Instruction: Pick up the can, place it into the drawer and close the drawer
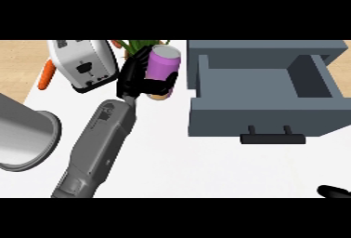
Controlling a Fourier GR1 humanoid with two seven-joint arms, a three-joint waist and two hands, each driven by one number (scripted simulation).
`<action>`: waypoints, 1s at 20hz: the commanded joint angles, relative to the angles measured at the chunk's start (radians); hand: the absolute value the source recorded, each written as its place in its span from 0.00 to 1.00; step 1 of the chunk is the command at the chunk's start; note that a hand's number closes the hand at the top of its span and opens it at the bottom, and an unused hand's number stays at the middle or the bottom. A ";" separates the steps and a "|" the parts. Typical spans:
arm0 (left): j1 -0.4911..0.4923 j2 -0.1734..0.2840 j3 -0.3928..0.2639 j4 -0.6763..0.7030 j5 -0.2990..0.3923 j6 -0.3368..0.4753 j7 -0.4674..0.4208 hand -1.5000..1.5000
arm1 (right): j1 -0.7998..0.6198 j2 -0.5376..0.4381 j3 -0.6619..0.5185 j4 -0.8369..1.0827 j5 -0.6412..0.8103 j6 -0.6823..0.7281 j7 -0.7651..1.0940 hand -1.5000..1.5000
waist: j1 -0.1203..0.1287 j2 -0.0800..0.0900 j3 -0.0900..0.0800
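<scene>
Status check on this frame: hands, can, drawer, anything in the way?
Left hand curled round purple can, left of the drawer. Drawer open, nothing visible inside. Right hand barely in view, lower right. Toaster beside the can; path looks clear.

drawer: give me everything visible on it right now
The drawer is a grey box pulled open from a matching grey cabinet at the counter's right rear. It looks matte, like painted metal or plastic. Nothing can be seen in its tray. A dark bar handle on two short posts sits on its front panel, facing the robot. Nothing touches it: the can, held in the left hand, is just left of it, and the right hand shows at the lower right edge.
</scene>
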 commanded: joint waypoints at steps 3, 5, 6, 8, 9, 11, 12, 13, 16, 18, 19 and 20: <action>-0.122 -0.005 -0.066 -0.163 0.019 0.116 0.226 1.00 | -0.077 -0.044 -0.009 0.029 0.004 -0.014 0.058 0.00 | -0.001 0.001 0.000; -0.125 -0.005 -0.101 -0.228 0.008 0.167 0.296 1.00 | -0.022 -0.056 -0.076 -0.031 -0.077 0.012 0.055 0.00 | -0.006 -0.002 0.000; -0.149 0.004 -0.076 -0.216 -0.007 0.134 0.292 1.00 | 0.062 0.011 0.006 -0.059 -0.021 0.031 0.009 0.00 | -0.008 0.001 0.000; -0.281 -0.005 -0.113 -0.140 0.023 0.188 0.333 1.00 | -0.089 -0.053 -0.023 0.027 -0.026 -0.007 0.063 0.00 | -0.014 0.006 0.000; -0.269 -0.005 -0.120 -0.179 -0.017 0.203 0.365 1.00 | -0.023 -0.026 -0.018 0.029 -0.018 0.014 0.017 0.00 | -0.009 0.003 0.000; -0.354 -0.006 -0.118 -0.091 0.023 0.228 0.361 1.00 | 0.013 0.003 -0.009 0.042 -0.008 0.023 -0.043 0.00 | -0.023 0.007 0.000; -0.338 -0.006 -0.157 -0.121 0.024 0.240 0.385 1.00 | -0.024 -0.030 -0.030 0.018 -0.029 0.014 0.017 0.00 | -0.018 0.005 0.000; -0.391 -0.006 -0.193 -0.132 0.069 0.296 0.430 1.00 | -0.050 -0.008 0.017 0.065 0.034 -0.004 -0.013 0.00 | -0.019 0.006 0.000; -0.526 -0.006 -0.147 0.019 0.052 0.291 0.436 1.00 | -0.065 -0.042 -0.026 -0.018 -0.020 -0.017 0.084 0.00 | -0.035 0.009 0.000; -0.536 -0.006 -0.130 0.058 0.050 0.263 0.390 1.00 | -0.039 0.011 0.027 -0.001 0.027 -0.025 0.030 0.00 | -0.025 0.009 0.000; -0.525 -0.006 -0.149 0.087 0.078 0.280 0.367 1.00 | 0.057 0.028 0.001 -0.014 -0.001 0.023 -0.063 0.00 | -0.037 0.009 0.001; -0.568 -0.006 -0.156 0.102 0.068 0.280 0.382 1.00 | -0.027 -0.025 -0.009 -0.044 -0.025 0.005 0.054 0.00 | -0.033 0.009 0.000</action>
